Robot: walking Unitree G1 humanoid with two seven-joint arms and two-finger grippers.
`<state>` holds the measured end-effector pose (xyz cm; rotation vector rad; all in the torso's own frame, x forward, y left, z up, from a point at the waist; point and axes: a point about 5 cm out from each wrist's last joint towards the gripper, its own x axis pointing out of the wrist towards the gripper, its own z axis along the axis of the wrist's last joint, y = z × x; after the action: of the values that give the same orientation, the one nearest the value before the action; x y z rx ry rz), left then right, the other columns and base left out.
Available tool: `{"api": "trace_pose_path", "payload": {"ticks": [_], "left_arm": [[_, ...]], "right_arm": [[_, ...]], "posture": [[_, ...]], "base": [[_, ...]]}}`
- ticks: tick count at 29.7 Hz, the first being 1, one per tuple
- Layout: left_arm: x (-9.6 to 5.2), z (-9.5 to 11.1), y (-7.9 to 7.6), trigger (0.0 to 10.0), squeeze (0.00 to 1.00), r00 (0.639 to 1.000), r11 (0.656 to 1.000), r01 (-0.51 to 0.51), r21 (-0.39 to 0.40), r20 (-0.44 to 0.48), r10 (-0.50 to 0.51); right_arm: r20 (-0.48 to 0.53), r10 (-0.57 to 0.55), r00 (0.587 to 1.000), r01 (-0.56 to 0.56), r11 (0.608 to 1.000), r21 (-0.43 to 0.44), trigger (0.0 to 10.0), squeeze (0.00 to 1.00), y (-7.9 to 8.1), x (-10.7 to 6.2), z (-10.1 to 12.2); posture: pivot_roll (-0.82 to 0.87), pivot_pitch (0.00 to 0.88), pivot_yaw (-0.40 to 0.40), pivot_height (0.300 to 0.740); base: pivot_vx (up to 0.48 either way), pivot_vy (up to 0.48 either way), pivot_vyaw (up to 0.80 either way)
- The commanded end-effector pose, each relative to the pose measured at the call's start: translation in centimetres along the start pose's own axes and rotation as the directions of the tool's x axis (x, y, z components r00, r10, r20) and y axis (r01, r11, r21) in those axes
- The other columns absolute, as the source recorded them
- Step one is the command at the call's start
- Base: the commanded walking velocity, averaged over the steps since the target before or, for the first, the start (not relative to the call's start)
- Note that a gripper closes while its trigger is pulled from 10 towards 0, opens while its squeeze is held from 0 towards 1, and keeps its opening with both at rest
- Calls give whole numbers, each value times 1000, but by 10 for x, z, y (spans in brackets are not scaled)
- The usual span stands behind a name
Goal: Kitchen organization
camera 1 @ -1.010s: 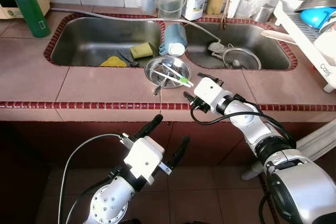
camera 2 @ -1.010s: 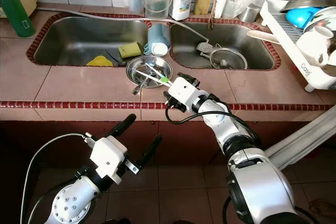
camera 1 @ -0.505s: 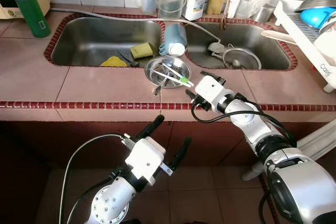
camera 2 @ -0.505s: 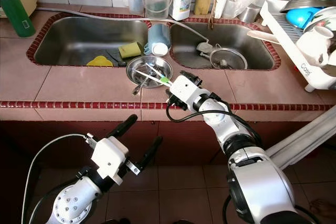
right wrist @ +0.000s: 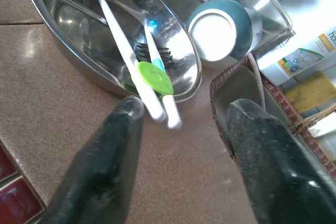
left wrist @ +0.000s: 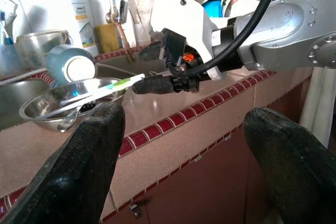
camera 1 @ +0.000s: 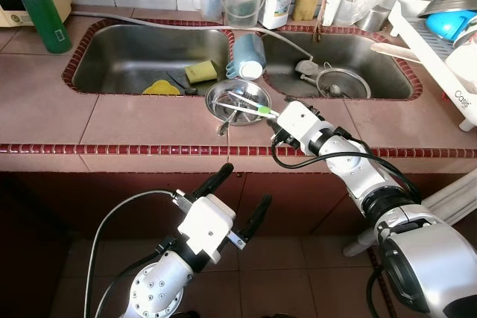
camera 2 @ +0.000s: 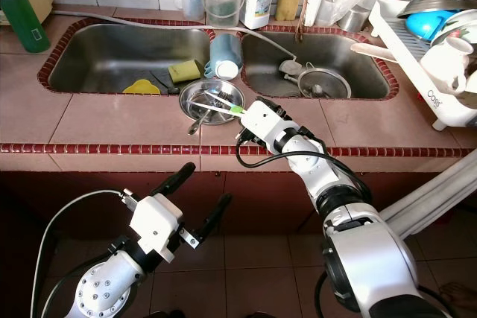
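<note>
Toothbrushes [right wrist: 137, 66] jut from the steel bowl [camera 1: 237, 100], handles lying just between the right gripper's [right wrist: 178, 129] parted, empty fingers, seemingly untouched; bowl sits at its ten o'clock.

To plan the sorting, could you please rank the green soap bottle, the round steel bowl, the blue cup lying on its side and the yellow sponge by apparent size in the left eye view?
1. Green soap bottle, cut off at the top edge.
2. Round steel bowl, close to the bottle, so their order is unsure.
3. Blue cup lying on its side.
4. Yellow sponge, smallest.
</note>
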<state>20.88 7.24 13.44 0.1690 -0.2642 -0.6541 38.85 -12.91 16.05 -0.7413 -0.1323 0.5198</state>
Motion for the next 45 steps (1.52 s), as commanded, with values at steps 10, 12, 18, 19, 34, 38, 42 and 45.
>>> {"api": "trace_pose_path", "payload": {"ticks": [10,12,18,19,34,38,42,45], "left_arm": [[0,4,-2,10000,0,1000,1000,5,6,5,-5],[0,4,-2,10000,0,1000,1000,5,6,5,-5],[1,4,-2,10000,0,1000,1000,4,9,7,-4],[1,4,-2,10000,0,1000,1000,3,8,8,-3],[1,5,-2,10000,0,1000,1000,6,7,10,-6],[1,5,-2,10000,0,1000,1000,6,7,11,-7],[2,5,-2,10000,0,1000,1000,5,7,12,-6],[3,4,-1,10000,0,1000,1000,4,8,13,-4]], "right_arm": [[-12,-13,1000,13,1000,0,0,0,-5,1,1],[-11,-16,1000,16,1000,4,0,0,-5,1,1],[-11,-21,1000,21,1000,16,0,0,-5,2,1],[-11,-20,1000,20,1000,20,0,0,-4,2,1],[-14,-27,1000,27,999,29,0,0,-5,2,1],[-13,-32,999,33,999,31,0,0,-5,2,1],[-3,-50,999,50,998,44,0,0,-7,1,1],[10,-64,998,63,996,65,0,0,-9,1,2]], "posture": [[-97,160,-64,740],[-97,159,-64,740],[-95,158,-64,740],[-95,158,-64,740],[-92,156,-64,740],[-95,148,-63,740],[-94,141,-64,740],[-93,136,-65,740]], "base": [[0,0,0],[0,0,0],[0,0,0],[0,0,0],[0,0,0],[0,0,0],[0,0,0],[0,0,0]]}}
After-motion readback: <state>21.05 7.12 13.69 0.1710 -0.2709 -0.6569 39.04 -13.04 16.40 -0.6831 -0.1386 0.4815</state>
